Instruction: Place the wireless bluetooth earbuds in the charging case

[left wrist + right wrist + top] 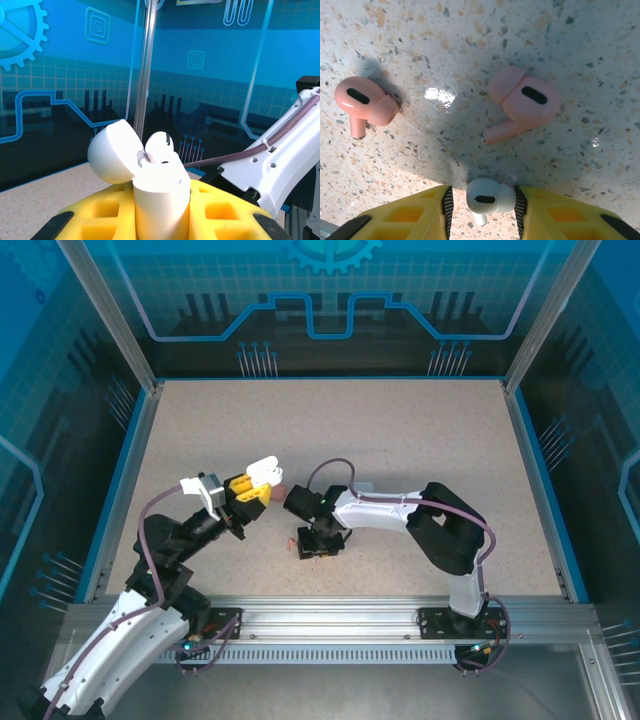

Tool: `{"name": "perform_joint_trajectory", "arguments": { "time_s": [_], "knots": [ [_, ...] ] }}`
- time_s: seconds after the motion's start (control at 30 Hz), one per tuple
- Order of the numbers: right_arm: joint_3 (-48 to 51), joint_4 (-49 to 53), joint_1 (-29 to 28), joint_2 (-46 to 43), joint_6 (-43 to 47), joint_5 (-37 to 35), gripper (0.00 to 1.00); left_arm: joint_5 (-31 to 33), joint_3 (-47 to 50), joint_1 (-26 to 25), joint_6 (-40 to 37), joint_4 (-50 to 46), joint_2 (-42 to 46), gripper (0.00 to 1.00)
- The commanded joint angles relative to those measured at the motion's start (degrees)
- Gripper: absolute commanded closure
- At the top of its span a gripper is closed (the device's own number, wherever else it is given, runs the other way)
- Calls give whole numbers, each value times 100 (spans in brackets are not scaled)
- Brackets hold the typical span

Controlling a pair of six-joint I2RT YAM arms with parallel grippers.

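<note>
Right gripper (484, 201) straddles a white earbud (490, 196) without pinching; my left gripper (160, 217) clamps the open charging case (162, 182), one bud (161, 146) seated, two pink earbuds (365, 105) (522, 102) waiting.

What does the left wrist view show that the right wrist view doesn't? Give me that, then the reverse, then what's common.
Left wrist only: an open white charging case clamped in the left fingers, lid flipped back, one white earbud sitting in it, and the right arm beside it.
Right wrist only: two pink earbuds lying on the speckled tabletop, and a loose white earbud between the right fingers, with a gap on one side.
Both: yellow fingers and that tabletop.
</note>
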State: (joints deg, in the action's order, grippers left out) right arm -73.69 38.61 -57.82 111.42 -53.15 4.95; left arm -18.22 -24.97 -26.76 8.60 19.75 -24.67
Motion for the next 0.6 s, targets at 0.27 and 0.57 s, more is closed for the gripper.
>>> {"name": "perform_joint_trajectory", "arguments": {
  "time_s": [0.27, 0.57],
  "knots": [
    [-272, 151, -62, 404, 1, 24, 64, -8, -8, -39, -233, -9, 77, 100],
    [-269, 122, -71, 326, 149, -129, 67, -6, -26, -39, -308, -112, 71, 100]
  ]
}}
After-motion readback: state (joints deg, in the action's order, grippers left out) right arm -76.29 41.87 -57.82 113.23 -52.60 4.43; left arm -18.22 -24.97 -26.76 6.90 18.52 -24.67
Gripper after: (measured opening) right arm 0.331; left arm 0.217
